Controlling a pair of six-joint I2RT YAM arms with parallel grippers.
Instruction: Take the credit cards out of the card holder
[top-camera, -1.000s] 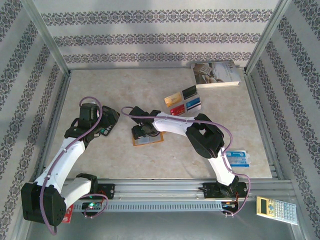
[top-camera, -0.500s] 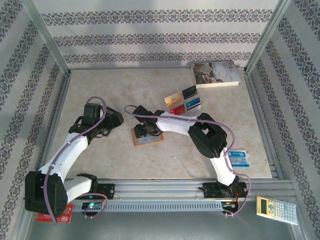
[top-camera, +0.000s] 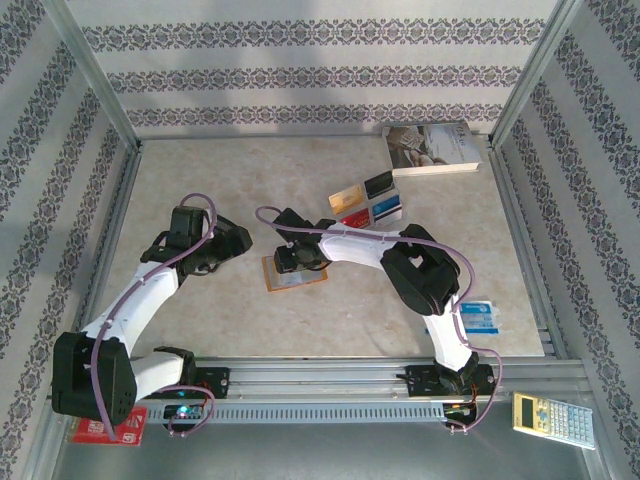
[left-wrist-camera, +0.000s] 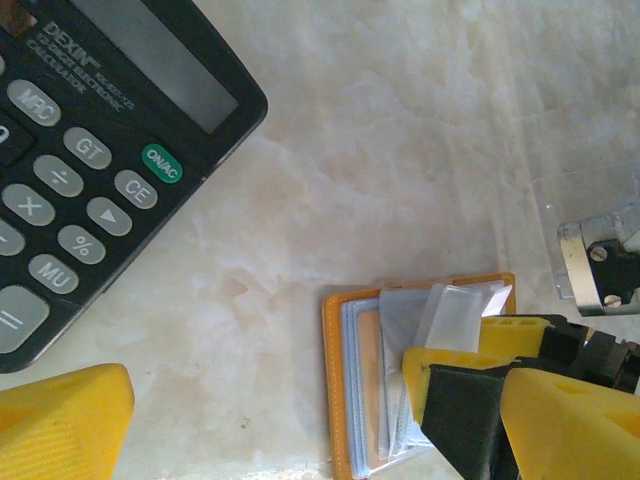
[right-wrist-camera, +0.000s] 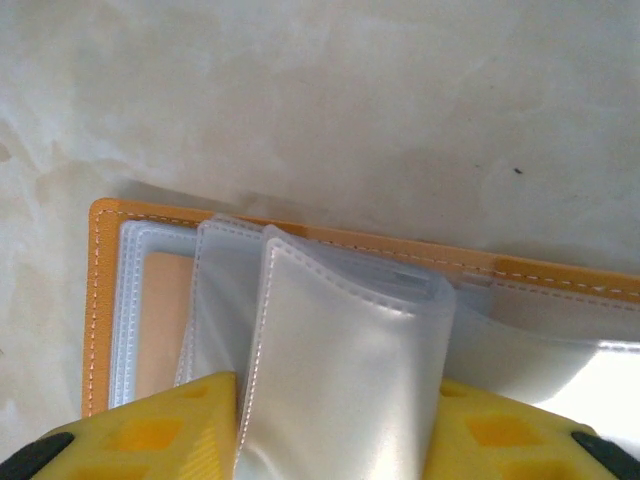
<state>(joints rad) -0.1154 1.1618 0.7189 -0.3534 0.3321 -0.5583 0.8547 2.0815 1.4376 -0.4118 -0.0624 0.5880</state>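
The card holder (top-camera: 296, 275) lies open on the table, orange-edged with clear sleeves fanned up (right-wrist-camera: 340, 370). My right gripper (top-camera: 298, 256) is down on it, and its yellow fingers (right-wrist-camera: 150, 430) press against both sides of a bowed sleeve. A pale tan patch (right-wrist-camera: 165, 320) shows through the leftmost pocket; I cannot tell if it is a card. Several credit cards (top-camera: 365, 203) lie on the table beyond the holder. My left gripper (top-camera: 234, 240) hovers open just left of the holder (left-wrist-camera: 350, 390), its fingers (left-wrist-camera: 60, 425) wide apart and empty.
A black calculator (left-wrist-camera: 90, 150) lies under the left arm, close to the holder. A book (top-camera: 432, 148) sits at the back right. A blue packet (top-camera: 478, 316) lies by the right arm's base. A second calculator (top-camera: 553, 418) lies off the table, front right.
The right gripper's jaws have narrowed onto the sleeve. The left gripper has moved right, closer to the card holder.
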